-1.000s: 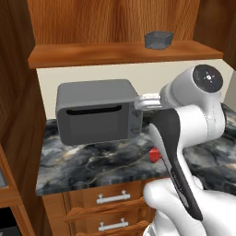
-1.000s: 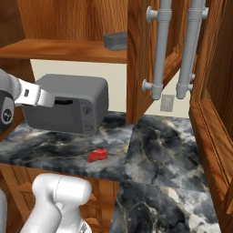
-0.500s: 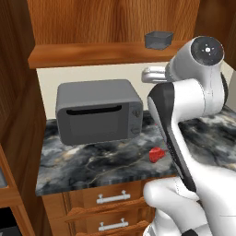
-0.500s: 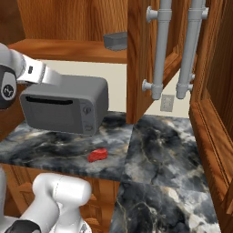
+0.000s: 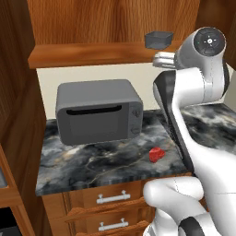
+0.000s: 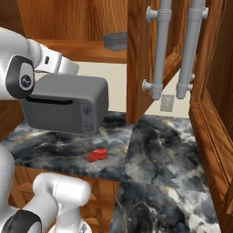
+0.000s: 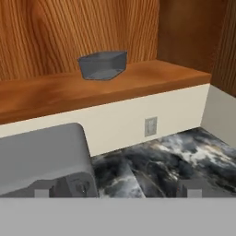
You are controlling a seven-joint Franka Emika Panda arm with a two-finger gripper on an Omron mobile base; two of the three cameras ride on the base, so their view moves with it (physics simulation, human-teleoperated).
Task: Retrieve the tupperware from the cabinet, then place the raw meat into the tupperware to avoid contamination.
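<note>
The tupperware (image 7: 102, 64), a small grey open tub, stands on the shelf (image 7: 55, 92) of the open cabinet (image 5: 115, 20), ahead of and above my gripper (image 7: 115, 193). The gripper is open and empty, its two fingertips (image 7: 41, 192) wide apart. From the base, the tupperware (image 5: 159, 39) (image 6: 116, 41) sits near the shelf's right end, and my raised hand (image 6: 61, 64) hovers over the microwave, just below shelf height. The raw meat (image 5: 156, 154) (image 6: 98, 154), a red lump, lies on the marble counter near its front edge.
A big grey microwave (image 5: 99, 110) (image 6: 68, 109) stands on the counter (image 6: 154, 150) under the shelf. The open cabinet door (image 6: 141, 59) with silver bar handles (image 6: 159, 50) juts out on the right. A wall outlet (image 7: 150, 126) is below the shelf. Drawers (image 5: 113, 198) sit under the counter.
The arm has swung upward, and the hand has risen from in front of the microwave to just under the shelf. The gripper stays open. The meat and tupperware have not moved.
</note>
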